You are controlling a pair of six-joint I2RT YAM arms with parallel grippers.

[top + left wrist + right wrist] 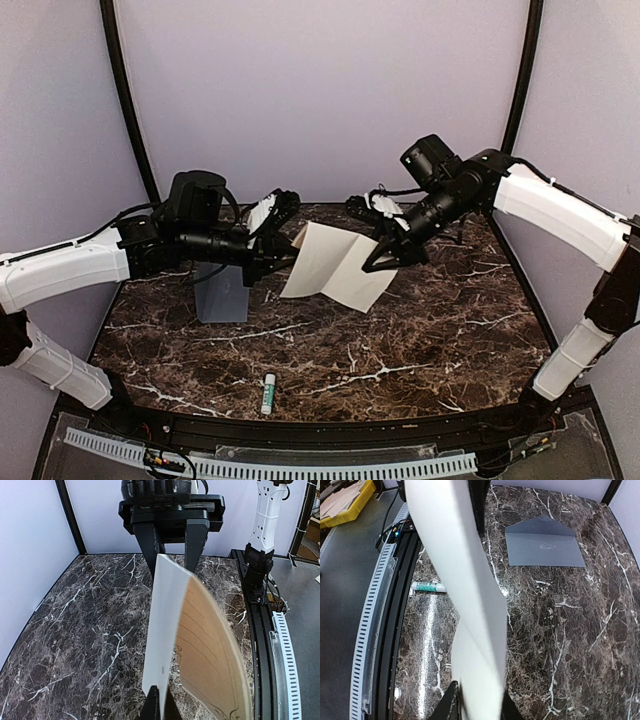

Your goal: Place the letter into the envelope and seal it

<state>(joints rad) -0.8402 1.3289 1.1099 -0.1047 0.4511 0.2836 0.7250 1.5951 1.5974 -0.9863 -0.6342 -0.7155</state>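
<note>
I am holding the letter up in the air between my two arms, lifted clear of the tabletop and to the right of the envelope. My left fingers are clenching the sheet's near edge, pinched tight on the thin paper. My right fingers are standing on either side of the opposite edge, the side farther from the envelope. The paper is passing between them, but I cannot tell whether they are pressing on it or only flanking it.

The letter is bowing along its centre crease, so from above it is showing two pale panels meeting at a shallow angle. My left wrist camera is showing a plain white back and a cream face, ruled with faint brown lines and edged by a thin border that ends in a curling ornament. From my right wrist it is looking like a smooth, twisted white band.

The envelope is lying flat on the dark, glossy, white-veined marble, a matte slate-blue rectangle with its pointed flap spread open and a small pale emblem on its body. A small white glue stick with a green label is lying on its side, nearer my bases than the envelope.
</note>
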